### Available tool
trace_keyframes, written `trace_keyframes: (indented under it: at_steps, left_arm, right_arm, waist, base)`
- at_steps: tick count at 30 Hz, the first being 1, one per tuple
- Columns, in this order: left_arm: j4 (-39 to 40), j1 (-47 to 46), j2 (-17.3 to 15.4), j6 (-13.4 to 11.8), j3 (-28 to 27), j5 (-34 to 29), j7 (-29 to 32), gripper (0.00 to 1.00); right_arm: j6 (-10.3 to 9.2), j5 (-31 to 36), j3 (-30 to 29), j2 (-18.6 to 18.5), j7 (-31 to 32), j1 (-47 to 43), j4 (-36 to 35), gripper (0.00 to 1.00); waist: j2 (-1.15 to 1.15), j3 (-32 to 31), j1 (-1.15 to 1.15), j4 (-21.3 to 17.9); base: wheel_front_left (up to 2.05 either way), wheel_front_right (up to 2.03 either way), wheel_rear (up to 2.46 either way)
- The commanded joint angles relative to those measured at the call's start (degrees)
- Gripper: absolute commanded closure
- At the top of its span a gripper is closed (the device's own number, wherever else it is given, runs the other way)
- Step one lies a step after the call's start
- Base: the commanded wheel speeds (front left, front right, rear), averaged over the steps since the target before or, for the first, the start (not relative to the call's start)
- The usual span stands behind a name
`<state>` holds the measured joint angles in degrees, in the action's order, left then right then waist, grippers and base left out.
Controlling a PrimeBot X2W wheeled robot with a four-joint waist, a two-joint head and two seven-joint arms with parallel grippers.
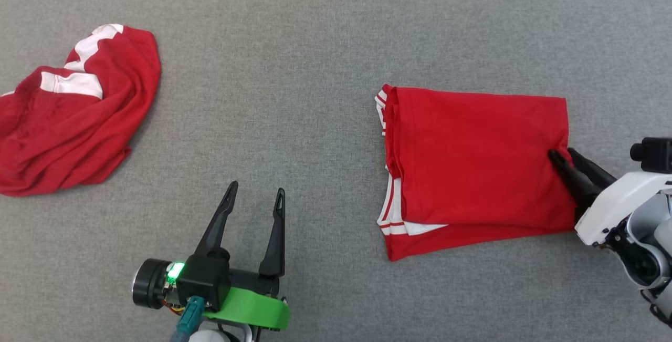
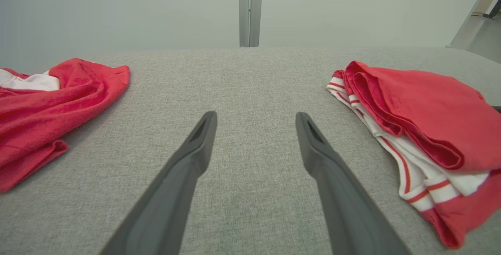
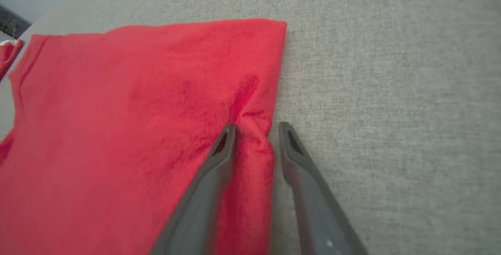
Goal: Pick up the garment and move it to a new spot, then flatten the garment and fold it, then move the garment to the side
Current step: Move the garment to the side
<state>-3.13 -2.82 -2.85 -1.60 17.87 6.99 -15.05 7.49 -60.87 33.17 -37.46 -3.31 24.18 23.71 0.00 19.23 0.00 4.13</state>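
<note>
The garment [image 1: 472, 158] is a red shirt with white trim, folded into a rectangle on the right of the grey fabric table [image 1: 294, 69]. My right gripper [image 1: 563, 153] is at its right edge. In the right wrist view, the right gripper [image 3: 257, 126] is closing on a puckered fold of the garment [image 3: 137, 110] between its two fingers. My left gripper [image 1: 256, 188] stands open over bare table at the lower middle, well left of the garment. The left wrist view shows the left gripper [image 2: 256, 114] holding nothing, with the garment [image 2: 422, 114] to its right.
A second red and white garment [image 1: 79, 116] lies crumpled at the table's left edge, also visible in the left wrist view [image 2: 47, 98]. Bare grey table stretches between the two garments. A pale wall with a vertical post [image 2: 250, 8] stands beyond the far edge.
</note>
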Motion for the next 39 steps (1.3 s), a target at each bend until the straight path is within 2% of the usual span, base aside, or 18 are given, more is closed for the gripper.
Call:
trace_keyframes:
  at_steps: [1,6,10,14,21,28,34,35,36,37,39]
  left_arm:
    - [0.3,-1.1,-0.1,0.0,0.1,0.3,-0.2,0.0]
    - [2.5,-2.9,-0.1,0.5,0.3,-1.1,-0.2,0.0]
    - [5.8,-5.0,-0.1,1.0,0.8,-2.9,-0.2,0.0]
    - [9.2,-7.4,-0.5,1.6,1.6,-6.0,-0.2,0.0]
    - [13.9,-10.3,-2.0,1.6,2.7,-8.5,-0.1,0.0]
    - [17.0,-11.6,-4.4,1.3,3.6,-9.6,-0.1,0.0]
    - [18.2,-12.4,-6.1,0.8,4.6,-9.9,-0.1,0.0]
    - [18.2,-12.6,-6.4,0.7,4.7,-9.8,-0.1,0.0]
    - [18.1,-12.7,-6.6,0.6,4.9,-9.7,-0.1,0.0]
    - [18.0,-12.9,-6.7,0.5,5.0,-9.5,-0.1,0.0]
    - [17.5,-13.1,-6.7,0.6,5.5,-9.2,-0.1,0.0]
  right_arm:
    - [-0.02,1.1,0.8,-1.0,-1.4,1.3,0.0,1.0]
    - [-0.07,5.0,1.5,-4.7,-7.6,6.8,1.3,1.0]
    - [-0.07,7.1,0.4,-7.4,-9.4,11.8,2.9,1.0]
    - [-0.07,8.9,-1.6,-11.8,-10.1,15.6,5.2,1.0]
    - [-0.07,11.8,-7.5,-17.6,-11.6,17.0,9.9,1.0]
    - [-0.06,13.6,-13.9,-21.8,-11.9,15.7,12.7,1.0]
    - [-0.07,18.0,-21.2,-24.9,-11.9,15.8,14.3,1.0]
    - [-0.06,19.2,-22.5,-25.0,-11.9,16.1,14.6,0.96]
    - [-0.07,20.8,-24.1,-25.3,-11.9,16.9,14.6,0.2]
    - [-0.07,23.3,-26.7,-25.1,-11.9,18.1,14.4,0.0]
    - [-0.06,27.5,-30.2,-23.3,-11.9,18.6,14.2,0.0]
  waist:
    - [0.0,1.1,0.0,0.0]
    - [0.0,4.6,0.0,-1.0]
    - [0.0,8.5,0.0,-2.0]
    - [0.0,12.7,0.0,-3.0]
    - [0.0,17.5,0.0,-5.0]
    - [0.0,21.3,0.0,-6.7]
    - [0.0,23.1,0.0,-7.3]
    - [0.0,23.2,0.0,-7.3]
    - [0.0,23.3,0.0,-7.3]
    - [0.0,23.3,0.0,-7.3]
    - [0.0,22.9,0.0,-6.9]
  base:
    - [0.0,0.0,0.0]
    - [0.0,0.0,0.0]
    - [0.0,0.0,0.0]
    - [0.0,0.0,0.0]
    - [0.0,0.0,0.0]
    - [0.0,0.0,0.0]
    - [0.0,0.0,0.0]
    - [0.0,0.0,0.0]
    - [0.0,0.0,0.0]
    - [0.0,0.0,0.0]
    - [0.0,0.0,0.0]
